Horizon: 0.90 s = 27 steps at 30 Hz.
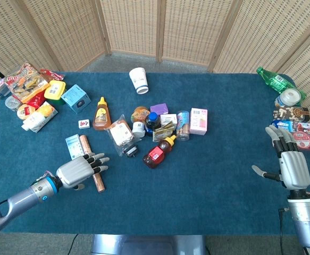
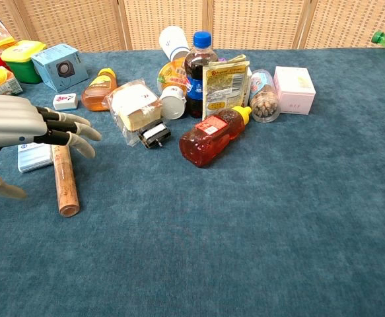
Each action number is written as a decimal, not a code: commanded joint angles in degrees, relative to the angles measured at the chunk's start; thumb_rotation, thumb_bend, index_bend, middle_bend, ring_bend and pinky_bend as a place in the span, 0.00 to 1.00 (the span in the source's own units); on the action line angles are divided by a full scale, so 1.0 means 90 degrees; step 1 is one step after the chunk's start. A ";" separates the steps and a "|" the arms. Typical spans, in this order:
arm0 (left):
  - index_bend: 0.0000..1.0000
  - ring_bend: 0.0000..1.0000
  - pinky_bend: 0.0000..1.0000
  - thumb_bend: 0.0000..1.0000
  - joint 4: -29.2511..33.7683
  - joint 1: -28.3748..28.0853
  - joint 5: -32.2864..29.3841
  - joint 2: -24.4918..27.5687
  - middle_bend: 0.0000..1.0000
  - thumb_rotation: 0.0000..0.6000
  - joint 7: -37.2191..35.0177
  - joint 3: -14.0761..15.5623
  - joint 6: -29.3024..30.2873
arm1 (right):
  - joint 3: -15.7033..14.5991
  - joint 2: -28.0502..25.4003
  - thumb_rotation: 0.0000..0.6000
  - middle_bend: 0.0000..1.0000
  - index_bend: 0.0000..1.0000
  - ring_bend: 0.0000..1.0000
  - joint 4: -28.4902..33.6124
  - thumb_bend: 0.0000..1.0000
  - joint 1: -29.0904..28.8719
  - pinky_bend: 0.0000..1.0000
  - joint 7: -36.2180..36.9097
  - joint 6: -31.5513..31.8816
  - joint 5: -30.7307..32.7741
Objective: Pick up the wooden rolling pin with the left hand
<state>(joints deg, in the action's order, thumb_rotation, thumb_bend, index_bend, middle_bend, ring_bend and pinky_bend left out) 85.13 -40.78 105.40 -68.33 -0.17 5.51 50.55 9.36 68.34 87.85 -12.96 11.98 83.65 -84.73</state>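
The wooden rolling pin (image 1: 97, 181) (image 2: 65, 185) lies flat on the blue table, running from near the blue packet down toward the front edge. My left hand (image 1: 78, 170) (image 2: 20, 125) hovers over its middle, palm down, fingers spread and reaching across the pin to its right side; the thumb hangs on the left side. It holds nothing. Part of the pin is hidden under the hand. My right hand (image 1: 288, 164) rests far right, fingers extended and apart, empty.
A light blue packet (image 1: 73, 146) (image 2: 35, 154) lies beside the pin on its left. A cluster of bottles and packets (image 1: 155, 130) sits mid-table, with a red sauce bottle (image 2: 213, 135) and black clip (image 2: 154, 135) nearest. Snacks are piled at the left edge (image 1: 30, 95) and right edge (image 1: 293, 114).
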 commanded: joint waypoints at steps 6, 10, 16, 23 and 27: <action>0.24 0.00 0.22 0.53 0.0043 -0.0134 -0.0057 -0.0032 0.00 1.00 0.0129 0.0080 -0.0101 | 0.0003 -0.0005 1.00 0.00 0.00 0.00 -0.0006 0.00 0.0000 0.00 0.0037 -0.0012 0.0007; 0.24 0.00 0.22 0.56 0.0057 -0.0170 -0.0059 -0.0038 0.00 1.00 0.0169 0.0139 -0.0096 | 0.0007 -0.0008 1.00 0.00 0.00 0.00 -0.0004 0.00 0.0003 0.00 0.0051 -0.0011 0.0011; 0.24 0.00 0.22 0.54 0.0055 -0.0209 -0.0068 -0.0006 0.00 1.00 0.0197 0.0217 -0.0058 | 0.0003 -0.0006 1.00 0.00 0.00 0.00 0.0000 0.00 0.0005 0.00 0.0046 -0.0011 0.0005; 0.23 0.00 0.20 0.54 -0.0002 -0.0303 0.0018 -0.0005 0.00 1.00 0.0373 0.0306 -0.0088 | 0.0001 -0.0004 1.00 0.00 0.00 0.00 0.0003 0.00 0.0005 0.00 0.0037 -0.0020 0.0010; 0.23 0.00 0.19 0.53 -0.0058 -0.0353 0.0052 -0.0051 0.00 1.00 0.0543 0.0324 -0.0107 | 0.0002 -0.0006 1.00 0.00 0.00 0.00 0.0006 0.00 0.0006 0.00 0.0039 -0.0023 0.0013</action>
<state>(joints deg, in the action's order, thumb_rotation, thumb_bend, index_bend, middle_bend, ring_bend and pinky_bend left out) 84.75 -43.83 105.78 -68.66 4.47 8.37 49.62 9.38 68.28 87.90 -12.90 12.33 83.44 -84.61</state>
